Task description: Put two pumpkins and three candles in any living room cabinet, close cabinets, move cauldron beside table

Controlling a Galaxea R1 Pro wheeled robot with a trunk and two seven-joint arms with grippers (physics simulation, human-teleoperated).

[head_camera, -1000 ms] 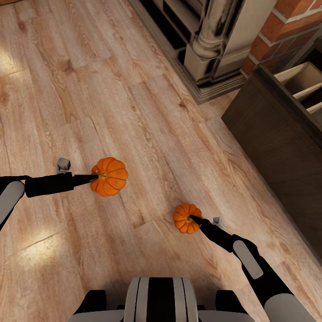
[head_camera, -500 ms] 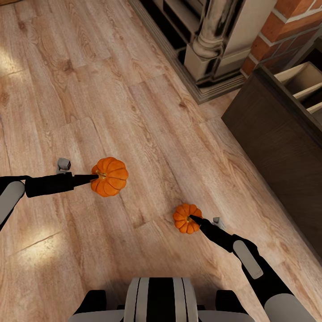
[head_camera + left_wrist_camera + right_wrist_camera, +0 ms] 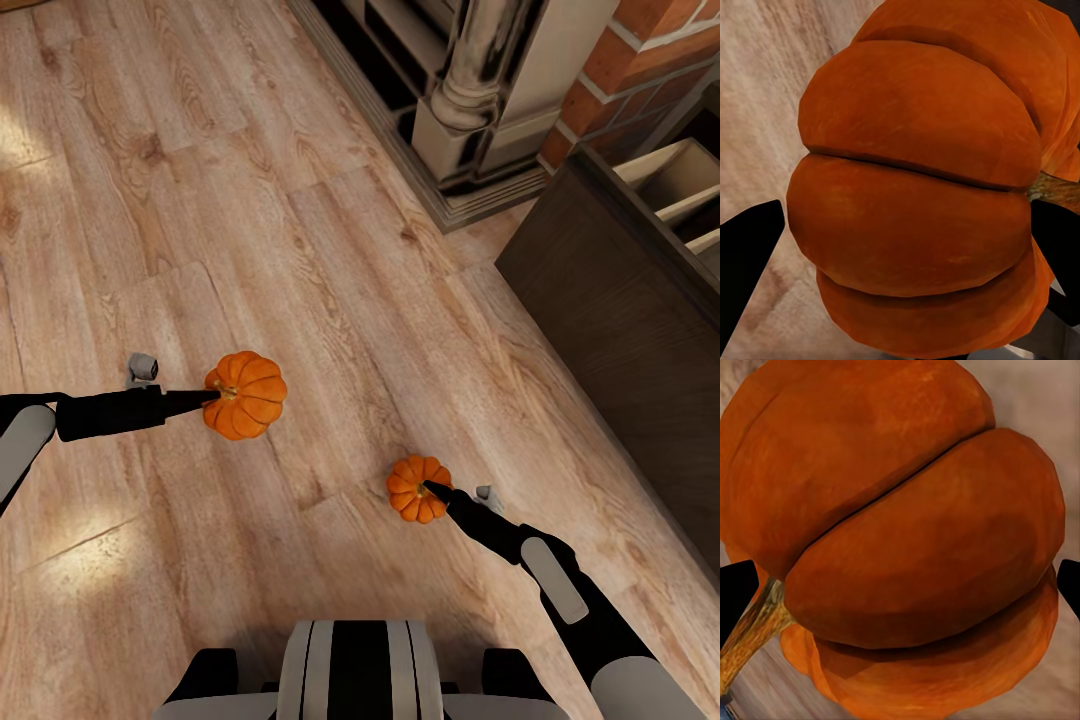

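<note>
No legible text, labels, brands, numbers or signs appear in any view; the pumpkins (image 3: 245,394), the floor (image 3: 300,250) and the cabinet (image 3: 620,330) all carry plain, unmarked surfaces.

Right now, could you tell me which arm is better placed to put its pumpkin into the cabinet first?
Probably the right gripper: its pumpkin sits nearer the open dark cabinet than the left gripper.

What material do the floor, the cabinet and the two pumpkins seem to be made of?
Floor: light wood planks, going by the grain, knots and plank seams; a soft sheen in the sunlit patches.
Cabinet: dark-brown wood with a matte finish; faint grain shows on its flat side.
Left pumpkin and right pumpkin: matte orange rind with deep ribs and a fibrous stem; whether real or artificial cannot be told.
</note>
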